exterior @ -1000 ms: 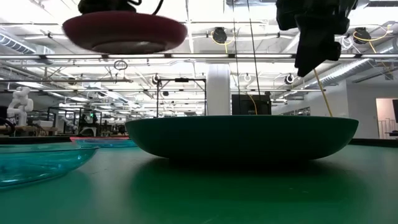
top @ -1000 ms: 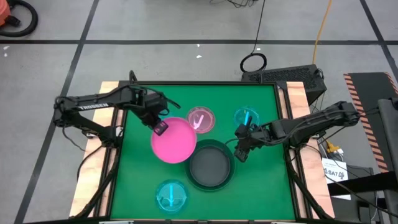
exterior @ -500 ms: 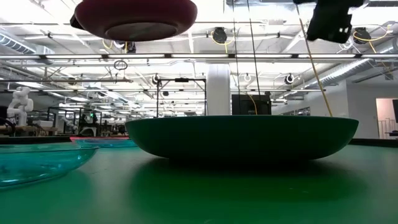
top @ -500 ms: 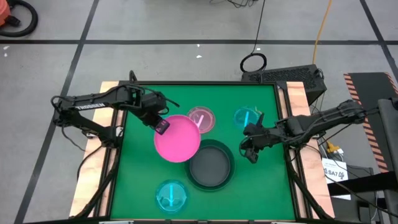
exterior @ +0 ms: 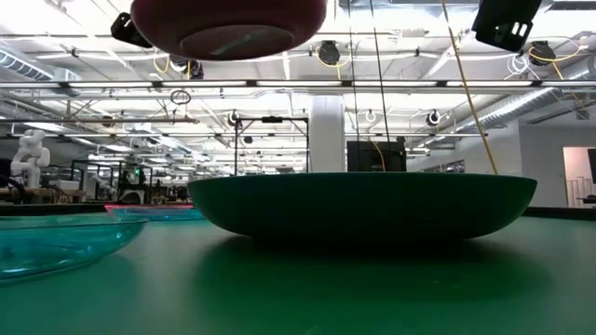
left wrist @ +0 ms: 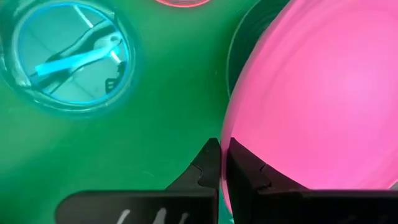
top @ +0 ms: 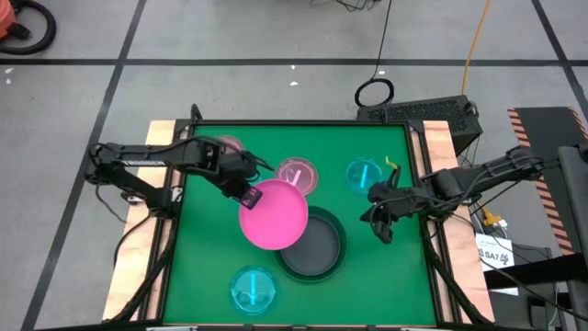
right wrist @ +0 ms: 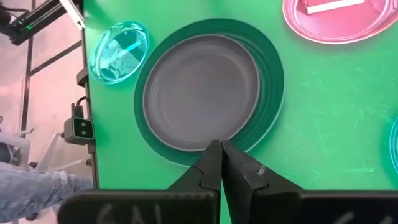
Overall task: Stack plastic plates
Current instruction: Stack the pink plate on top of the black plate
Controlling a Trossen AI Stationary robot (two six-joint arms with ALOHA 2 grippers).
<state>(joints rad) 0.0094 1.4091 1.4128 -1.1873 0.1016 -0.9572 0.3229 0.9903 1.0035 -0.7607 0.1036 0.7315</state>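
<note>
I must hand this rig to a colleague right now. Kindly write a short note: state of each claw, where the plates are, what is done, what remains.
Left claw: shut on the rim of the solid hot pink round plastic plate, held in the air, overlapping the dark grey plate's edge from above.
Right claw: shut, empty, raised to the right of the large dark grey round plate.
On the green table: dark grey plate at centre, two small translucent cyan plates, two small translucent pink plates.
Done: pink plate lifted.
Left: set it in the grey plate, then stack the small ones.
</note>
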